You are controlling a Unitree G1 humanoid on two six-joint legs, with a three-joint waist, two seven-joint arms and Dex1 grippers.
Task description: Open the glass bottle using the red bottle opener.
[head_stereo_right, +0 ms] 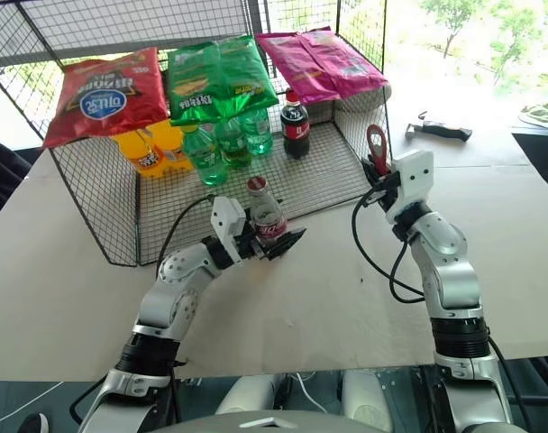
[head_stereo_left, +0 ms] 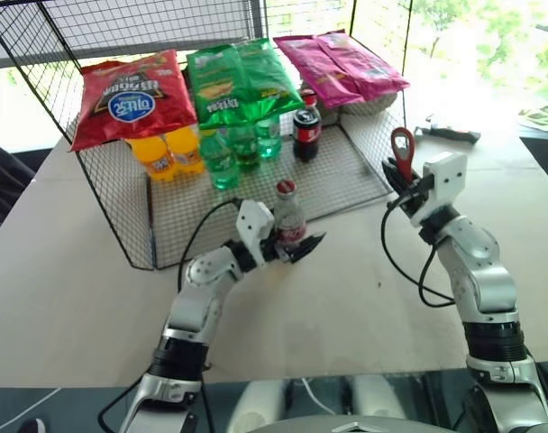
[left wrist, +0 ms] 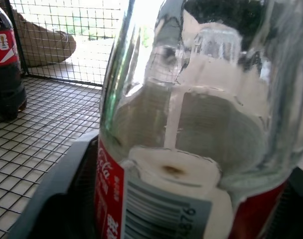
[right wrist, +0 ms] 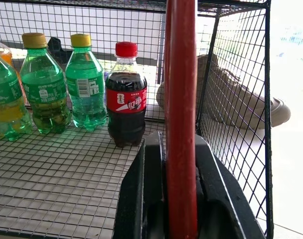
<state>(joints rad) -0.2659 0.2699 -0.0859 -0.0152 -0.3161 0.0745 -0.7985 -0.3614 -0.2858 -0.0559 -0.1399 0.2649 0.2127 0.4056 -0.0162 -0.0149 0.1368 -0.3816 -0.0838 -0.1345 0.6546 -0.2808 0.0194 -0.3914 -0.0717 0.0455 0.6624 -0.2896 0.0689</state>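
Glass bottle (head_stereo_left: pixel 288 216) prob. in left tool (head_stereo_left: pixel 296 245)

glass bottle (left wrist: pixel 191 129) cap cut off, red bottle opener (right wrist: pixel 181 119) head cut off

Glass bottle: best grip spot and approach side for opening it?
Grip the glass bottle at its labelled lower body, from the side, as the left gripper has it. It stands upright, so this leaves the cap free for the red bottle opener in the right gripper.
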